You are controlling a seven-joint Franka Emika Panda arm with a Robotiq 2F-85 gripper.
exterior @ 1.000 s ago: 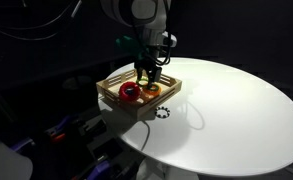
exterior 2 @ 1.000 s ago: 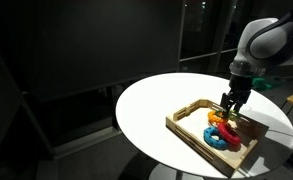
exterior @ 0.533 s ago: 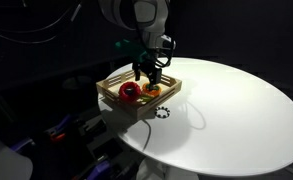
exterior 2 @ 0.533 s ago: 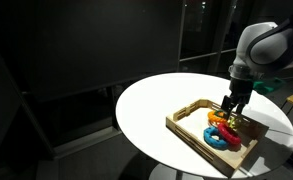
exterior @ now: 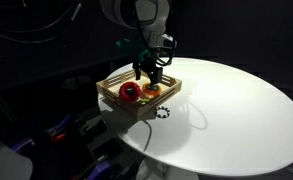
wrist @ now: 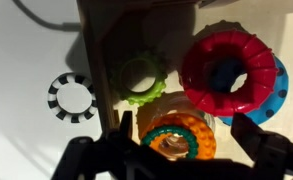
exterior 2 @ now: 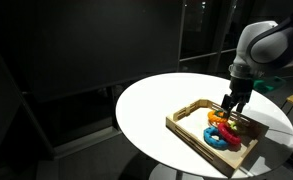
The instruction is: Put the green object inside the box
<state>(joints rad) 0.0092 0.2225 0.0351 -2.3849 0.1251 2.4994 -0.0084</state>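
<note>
The green object (wrist: pixel 143 80), a small light-green ring with a bumpy rim, lies flat on the floor of the box (wrist: pixel 104 45), near its left wall in the wrist view. My gripper (wrist: pixel 186 128) hangs open just above the box, with its dark fingers spread either side of an orange ring with a teal ring on it (wrist: pixel 176 138). Nothing is held between them. In both exterior views the gripper (exterior: pixel 149 70) (exterior 2: pixel 229 103) hovers over the light-wood box (exterior: pixel 110 82) (exterior 2: pixel 186 113). The green object is too small to make out there.
A red ring with a blue centre (wrist: pixel 229 72) (exterior: pixel 131 91) and a blue ring (wrist: pixel 277 92) also lie in the box. A black-and-white toothed ring (wrist: pixel 72 98) (exterior: pixel 163 111) lies on the round white table (exterior: pixel 236 110) just outside the box wall. The surroundings are dark.
The jaws have opened wider and the gripper has stayed at the same height above the box. The green ring has moved, but the other rings in the box have not moved.
</note>
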